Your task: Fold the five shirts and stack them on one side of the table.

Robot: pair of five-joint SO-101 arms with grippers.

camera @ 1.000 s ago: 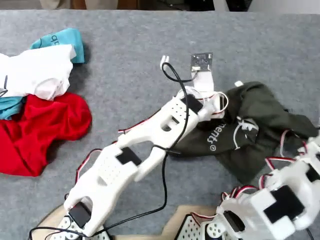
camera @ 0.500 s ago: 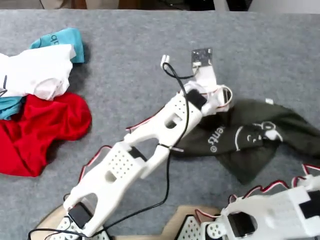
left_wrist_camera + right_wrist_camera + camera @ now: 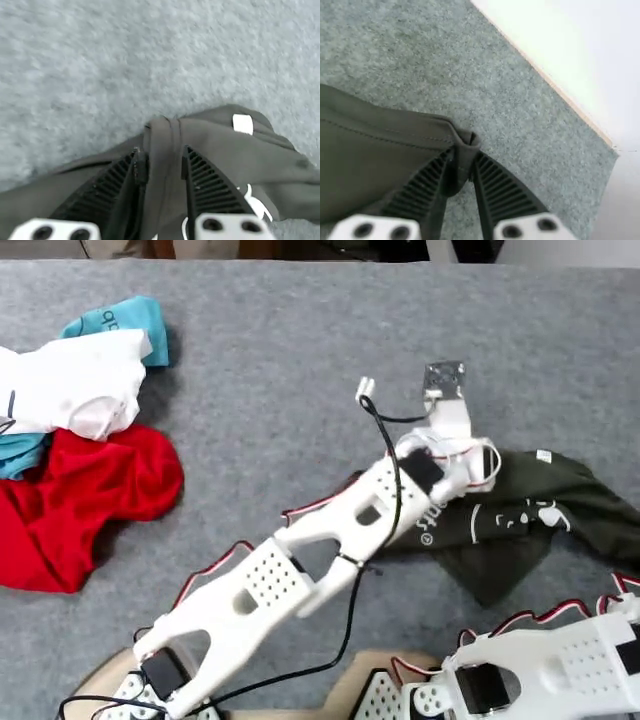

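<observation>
On the right half of the grey table (image 3: pixel 260 330) lies the dark green shirt (image 3: pixel 520 520), pulled out sideways and still crumpled, with its white print facing up. One end of it is under the wrist of the left arm (image 3: pixel 330 530), which reaches across the table from the near edge. The left gripper (image 3: pixel 160 159) has its fingers part open around a raised fold of this shirt, close to a small white label (image 3: pixel 243 123). The right gripper (image 3: pixel 462 156) pinches a hemmed corner of the same shirt, near the pale table edge (image 3: pixel 555 90). At the left side, well apart, a white shirt (image 3: pixel 75 380), a teal shirt (image 3: pixel 125 315) and a red shirt (image 3: pixel 85 490) lie in a loose heap, touching each other.
</observation>
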